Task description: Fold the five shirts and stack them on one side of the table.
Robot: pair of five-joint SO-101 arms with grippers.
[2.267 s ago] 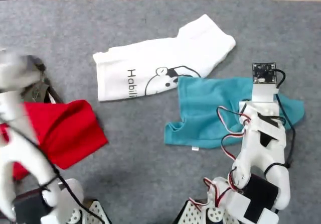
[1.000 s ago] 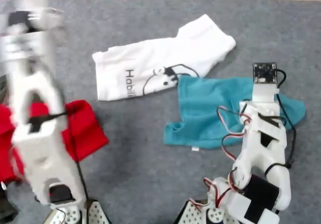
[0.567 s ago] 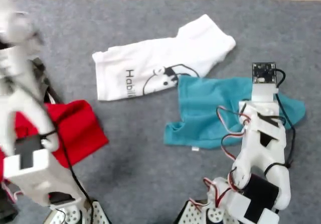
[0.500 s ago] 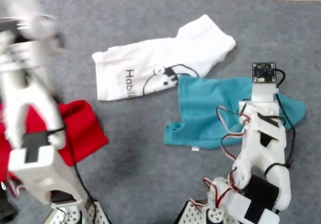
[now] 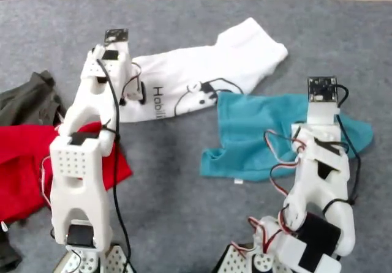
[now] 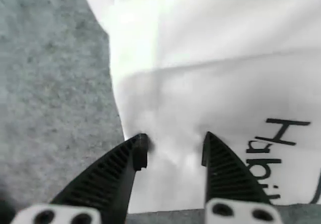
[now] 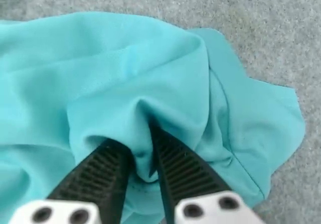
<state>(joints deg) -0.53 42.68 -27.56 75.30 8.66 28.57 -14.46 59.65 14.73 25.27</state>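
Observation:
A white shirt (image 5: pixel 202 77) with black print lies spread at the table's middle back. My left gripper (image 5: pixel 125 84) stands over its left edge. In the left wrist view this gripper (image 6: pixel 173 144) is open, with its fingertips (image 6: pixel 139 146) down on the white shirt (image 6: pixel 225 73) near the hem. A teal shirt (image 5: pixel 257 135) lies crumpled to the right. My right gripper (image 5: pixel 322 115) is above its right part. Seen from the right wrist, the right gripper (image 7: pixel 143 156) is shut on a raised fold of the teal shirt (image 7: pixel 100 83). A red shirt (image 5: pixel 37 163) lies at the left.
A dark olive shirt (image 5: pixel 27 98) lies bunched at the left edge behind the red one. A bit of dark cloth (image 5: pixel 6 254) shows at the bottom left corner. Grey felt (image 5: pixel 165 187) covers the table, bare between the two arms and along the back.
My left arm swung from the red shirt at the left across to the white shirt's left edge. The right arm and the teal shirt have not moved.

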